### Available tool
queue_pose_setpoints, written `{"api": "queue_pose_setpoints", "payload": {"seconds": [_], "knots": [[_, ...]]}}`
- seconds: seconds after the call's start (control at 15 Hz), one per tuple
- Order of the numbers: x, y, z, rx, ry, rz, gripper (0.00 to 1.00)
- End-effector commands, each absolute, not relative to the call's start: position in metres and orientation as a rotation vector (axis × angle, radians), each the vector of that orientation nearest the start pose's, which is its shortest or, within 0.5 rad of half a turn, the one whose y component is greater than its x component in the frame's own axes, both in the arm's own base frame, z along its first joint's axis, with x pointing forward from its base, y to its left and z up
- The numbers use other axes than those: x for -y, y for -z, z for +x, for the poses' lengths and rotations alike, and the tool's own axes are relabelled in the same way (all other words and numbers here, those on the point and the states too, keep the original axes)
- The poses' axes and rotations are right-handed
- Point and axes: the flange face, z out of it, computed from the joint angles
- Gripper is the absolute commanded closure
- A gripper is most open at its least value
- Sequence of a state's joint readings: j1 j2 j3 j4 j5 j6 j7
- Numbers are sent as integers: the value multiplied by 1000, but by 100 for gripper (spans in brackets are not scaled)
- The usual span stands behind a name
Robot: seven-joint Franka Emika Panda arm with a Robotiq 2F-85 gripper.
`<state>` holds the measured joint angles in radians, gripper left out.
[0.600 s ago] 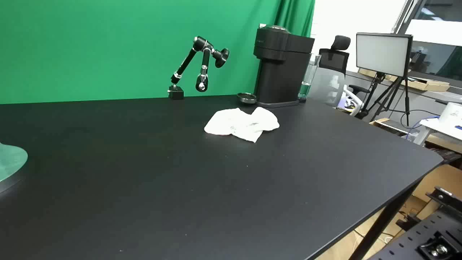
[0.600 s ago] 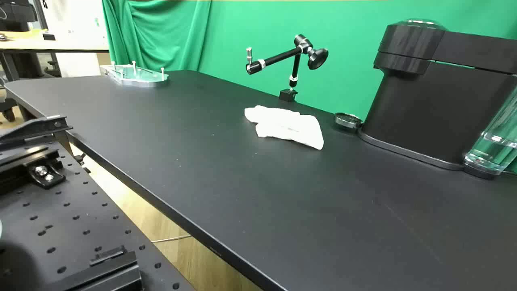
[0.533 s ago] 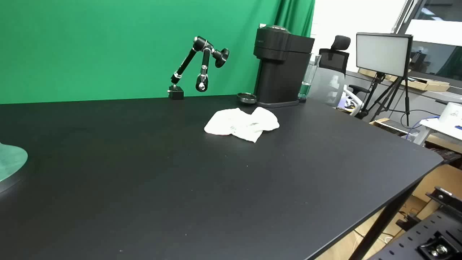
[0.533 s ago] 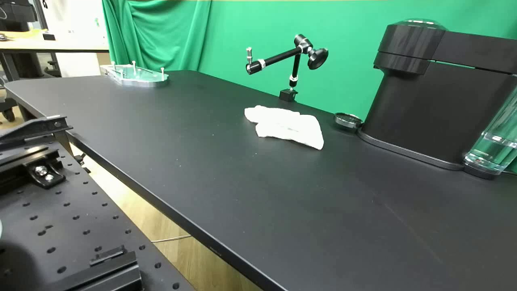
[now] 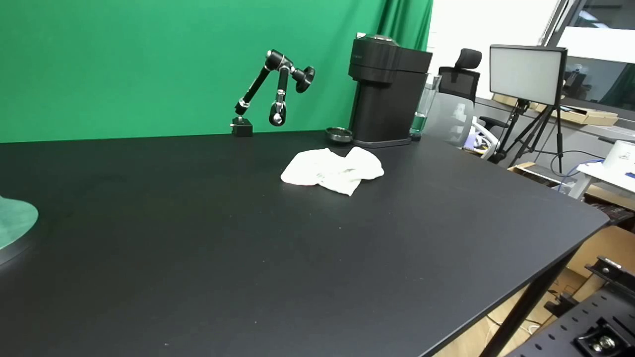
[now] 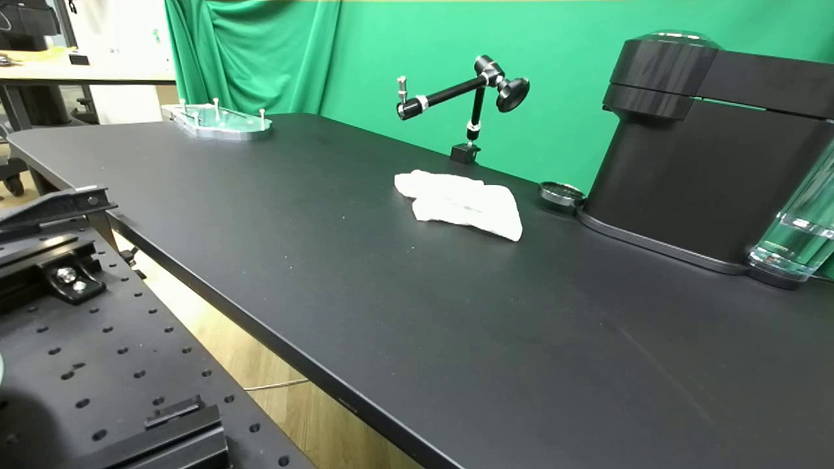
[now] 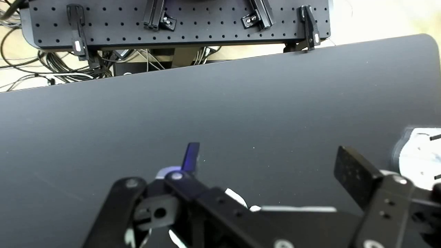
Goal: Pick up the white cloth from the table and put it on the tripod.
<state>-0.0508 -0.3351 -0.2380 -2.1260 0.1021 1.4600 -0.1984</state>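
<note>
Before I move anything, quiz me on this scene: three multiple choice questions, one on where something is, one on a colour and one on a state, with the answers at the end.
1. Where is the white cloth in relation to the table?
A. Under it
B. On top of it
C. Draped over its edge

2. What colour is the backdrop?
A. Blue
B. Orange
C. Green

3. What state is the end effector in?
A. Open
B. Shut on the white cloth
C. Shut on nothing

Answers:
1. B: both exterior views show it lying crumpled on the surface.
2. C: it shows green in both exterior views.
3. A: in the wrist view, its fingers stand wide apart.
</note>
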Motion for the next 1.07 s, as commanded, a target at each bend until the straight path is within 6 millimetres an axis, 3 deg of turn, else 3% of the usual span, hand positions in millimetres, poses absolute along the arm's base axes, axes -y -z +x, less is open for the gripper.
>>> {"api": "queue_pose_setpoints", "payload": {"seconds": [0.0, 0.2, 0.47, 0.8, 1.0], "knots": [[117, -523, 401, -100, -418, -2856, 0], [116, -523, 404, -102, -390, -2888, 0], [125, -503, 445, -161, -250, -3049, 0], [129, -450, 508, -170, -78, -3141, 0], [116, -415, 536, -100, 7, -3176, 0]]}}
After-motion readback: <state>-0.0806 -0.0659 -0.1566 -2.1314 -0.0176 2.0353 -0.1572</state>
